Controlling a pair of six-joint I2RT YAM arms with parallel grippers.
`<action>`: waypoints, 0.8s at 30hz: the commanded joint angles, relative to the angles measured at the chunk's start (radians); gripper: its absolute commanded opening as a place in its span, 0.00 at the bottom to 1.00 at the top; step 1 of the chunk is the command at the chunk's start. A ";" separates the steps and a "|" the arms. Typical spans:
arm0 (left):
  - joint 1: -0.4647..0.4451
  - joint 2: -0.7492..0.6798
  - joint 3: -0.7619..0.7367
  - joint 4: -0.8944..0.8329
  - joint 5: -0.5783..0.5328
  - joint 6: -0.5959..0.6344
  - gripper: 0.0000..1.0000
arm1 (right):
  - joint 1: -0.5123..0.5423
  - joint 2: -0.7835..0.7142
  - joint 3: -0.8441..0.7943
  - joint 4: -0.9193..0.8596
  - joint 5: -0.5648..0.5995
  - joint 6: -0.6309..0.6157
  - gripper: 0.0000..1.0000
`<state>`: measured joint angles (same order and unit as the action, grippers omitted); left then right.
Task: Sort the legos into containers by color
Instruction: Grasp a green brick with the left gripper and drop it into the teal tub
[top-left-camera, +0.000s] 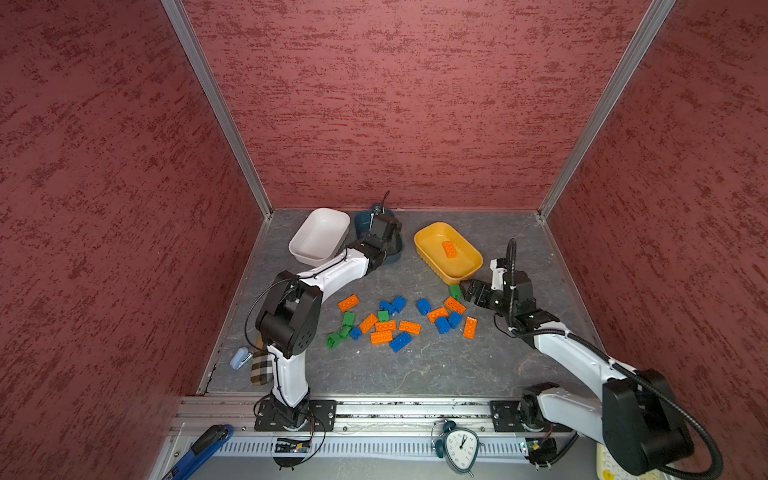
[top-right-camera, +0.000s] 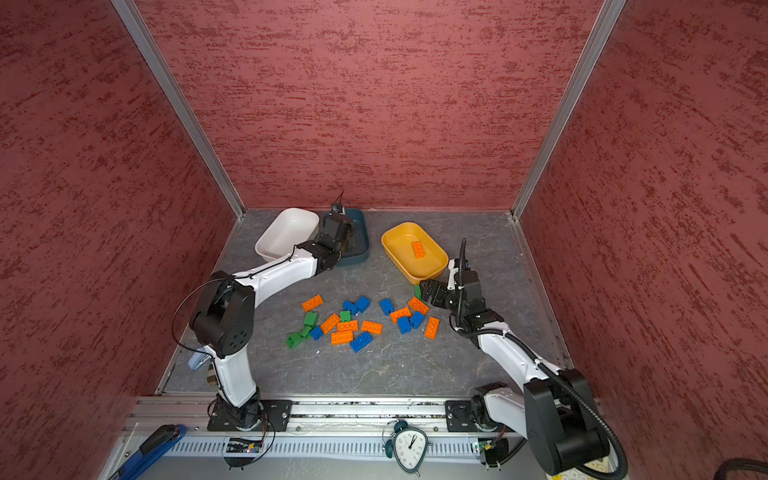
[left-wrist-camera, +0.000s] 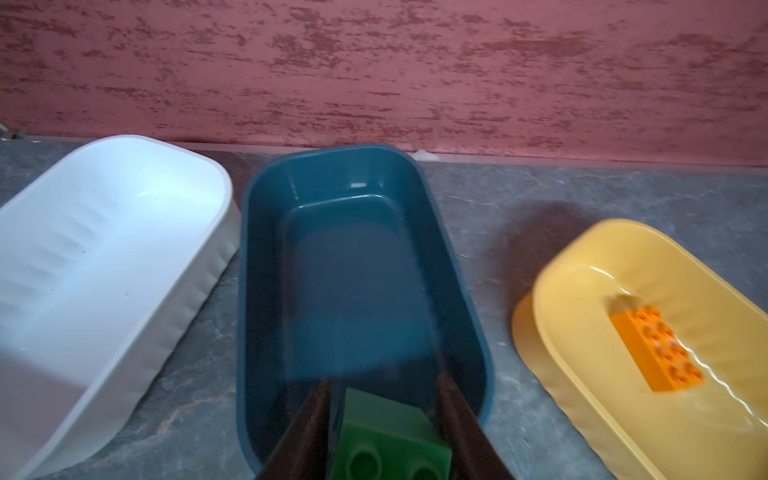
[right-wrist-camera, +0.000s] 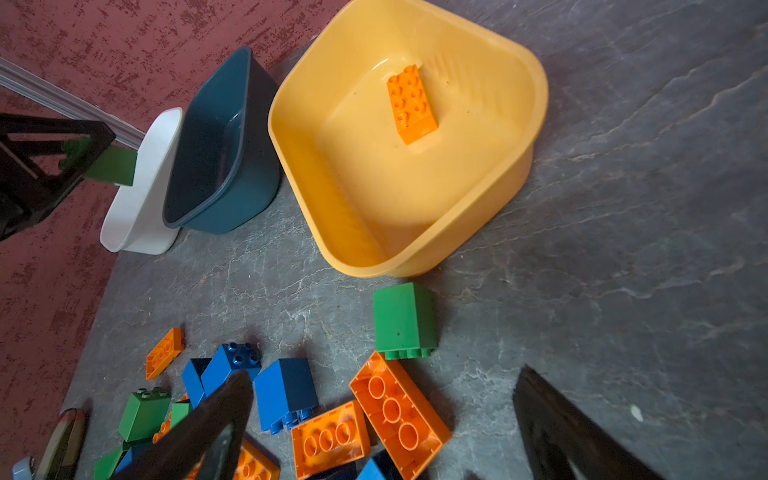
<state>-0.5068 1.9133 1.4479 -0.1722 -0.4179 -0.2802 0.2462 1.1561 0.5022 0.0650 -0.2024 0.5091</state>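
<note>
You're clamping a green studded plastic brick (left-wrist-camera: 390, 440) in your left gripper (left-wrist-camera: 384, 390) over the dark teal plastic tub (left-wrist-camera: 257, 291), twelve o'clock from the loose bricks (top-left-camera: 409, 327), while your right gripper (right-wrist-camera: 384, 376) is hovering, fingers wide apart, at five o'clock of the yellow plastic tub (right-wrist-camera: 538, 95).

Printed hour numerals are being displayed on the white dial of the alarm clock (top-left-camera: 462, 447) (top-right-camera: 410, 449), at 6 o'clock in both top views; individual digits are being rendered only faintly.
</note>
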 joint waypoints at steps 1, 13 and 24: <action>0.022 0.082 0.096 -0.081 0.002 -0.013 0.26 | 0.006 0.002 0.030 0.035 0.003 0.016 0.99; 0.045 0.254 0.366 -0.272 0.004 -0.085 0.48 | 0.020 0.083 0.056 -0.024 -0.040 -0.008 0.93; 0.045 0.088 0.182 -0.170 0.117 -0.130 0.89 | 0.058 0.245 0.163 -0.133 0.086 -0.050 0.71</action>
<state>-0.4606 2.0769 1.6562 -0.3920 -0.3470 -0.3874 0.2867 1.3727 0.6174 -0.0162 -0.1753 0.4911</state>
